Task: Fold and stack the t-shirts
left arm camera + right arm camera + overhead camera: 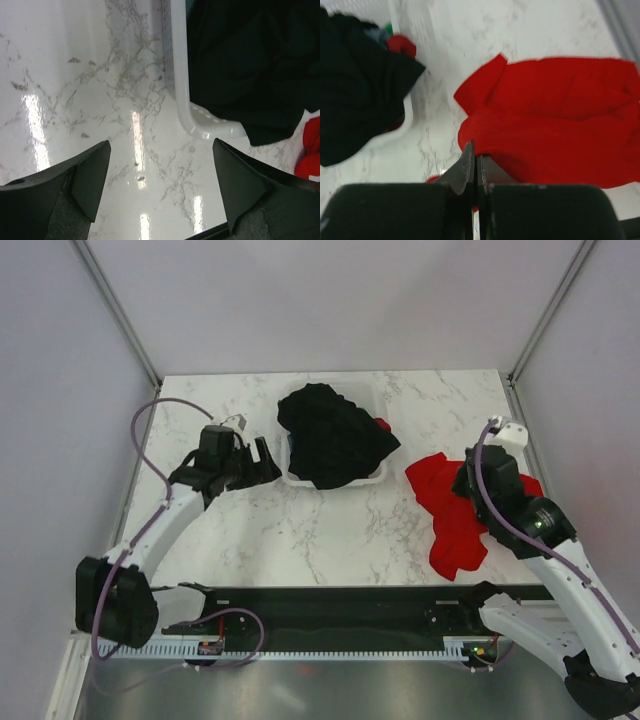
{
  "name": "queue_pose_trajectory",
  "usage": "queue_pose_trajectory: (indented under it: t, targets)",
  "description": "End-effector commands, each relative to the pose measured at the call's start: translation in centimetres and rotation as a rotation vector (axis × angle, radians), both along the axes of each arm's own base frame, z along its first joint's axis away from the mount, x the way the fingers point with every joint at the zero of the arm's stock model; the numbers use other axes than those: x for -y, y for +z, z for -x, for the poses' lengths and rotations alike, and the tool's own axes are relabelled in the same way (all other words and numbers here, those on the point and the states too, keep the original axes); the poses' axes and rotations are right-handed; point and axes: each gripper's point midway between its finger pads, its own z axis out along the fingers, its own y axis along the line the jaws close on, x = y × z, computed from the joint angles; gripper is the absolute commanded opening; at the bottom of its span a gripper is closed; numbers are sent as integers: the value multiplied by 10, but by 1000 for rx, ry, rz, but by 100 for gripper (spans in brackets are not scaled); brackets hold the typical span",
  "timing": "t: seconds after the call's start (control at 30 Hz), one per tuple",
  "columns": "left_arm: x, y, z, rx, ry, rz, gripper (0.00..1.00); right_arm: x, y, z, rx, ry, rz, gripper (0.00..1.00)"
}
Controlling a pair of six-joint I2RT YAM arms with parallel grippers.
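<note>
Upper centre of the top view, black t-shirts (335, 435) heap over the white tub (296, 477). The red t-shirt (455, 525) lies crumpled on the marble table (300, 530) at right, partly under my right gripper (465, 480). My left gripper (265, 455) hangs just left of the tub; its white tag (235, 423) is too small to read.

Left wrist view: jaws released, wide apart over bare marble, tub corner at upper right.

Right wrist view: jaws clenched together at the red t-shirt's near edge; whether they pinch cloth, I cannot tell.
</note>
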Motion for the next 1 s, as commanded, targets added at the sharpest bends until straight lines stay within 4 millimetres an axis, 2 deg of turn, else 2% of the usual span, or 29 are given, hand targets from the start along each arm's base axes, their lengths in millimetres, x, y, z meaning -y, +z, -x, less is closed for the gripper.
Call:
queue_pose_trajectory:
  t: [0.0, 0.13, 0.23, 0.27, 0.3, 0.33, 0.37, 0.4, 0.43, 0.5, 0.57, 0.63, 0.67, 0.7, 0.73, 0.77, 0.8, 0.83, 0.9, 0.93, 0.97]
  targets:
    - [8, 22, -56, 97, 69, -11, 89, -24, -29, 23, -89, 104, -146, 0]
    - [20, -3, -87, 45, 58, -25, 84, -23, -45, 37, -122, 132, -145, 0]
    - [35, -25, -102, -11, 24, -15, 72, -19, -55, 45, -139, 140, -130, 0]
    - [41, -25, -110, -9, 4, -16, 63, -18, -60, 47, -147, 141, -125, 0]
    - [44, -42, -113, -45, -10, -29, 58, -18, -61, 48, -150, 144, -125, 0]
    - [47, -48, -115, -59, -27, -32, 54, -20, -61, 49, -156, 156, -128, 0]
    - [48, -52, -116, -65, -46, -49, 42, -21, -59, 49, -150, 162, -128, 0]
    - [46, -58, -120, -84, -50, -65, 36, -21, -59, 48, -152, 163, -125, 0]
    - [43, -59, -121, -84, -64, -100, 19, -22, -60, 48, -158, 166, -123, 0]
    - [29, -60, -121, -113, -35, -164, 2, -23, -61, 47, -167, 171, -118, 0]
    - [0, -58, -125, -114, 28, -232, 2, -24, -61, 47, -167, 177, -120, 0]
    - [-28, -57, -121, -140, 84, -265, 2, -27, -61, 46, -165, 185, -127, 0]
    - [-56, -61, -119, -166, 145, -266, 2, -27, -62, 46, -166, 187, -129, 0]
    - [-73, -62, -118, -180, 181, -266, 2, -29, -63, 46, -169, 193, -133, 0]
    - [-105, -59, -117, -192, 244, -257, 2, -30, -62, 46, -166, 197, -139, 0]
    - [-120, -58, -114, -197, 269, -271, 2, -31, -64, 46, -174, 204, -140, 0]
    - [-143, -55, -114, -197, 309, -293, 2, -32, -65, 46, -176, 207, -139, 0]
    - [-178, -53, -107, -216, 364, -361, 2, -32, -65, 47, -176, 211, -140, 0]
    - [-218, -39, -106, -221, 454, -438, 5, -32, -64, 48, -172, 216, -141, 0]
    - [-243, -33, -102, -236, 533, -421, 26, -33, -64, 48, -171, 219, -142, 0]
    - [-251, -32, -99, -246, 567, -395, 46, -32, -63, 48, -169, 220, -141, 0]
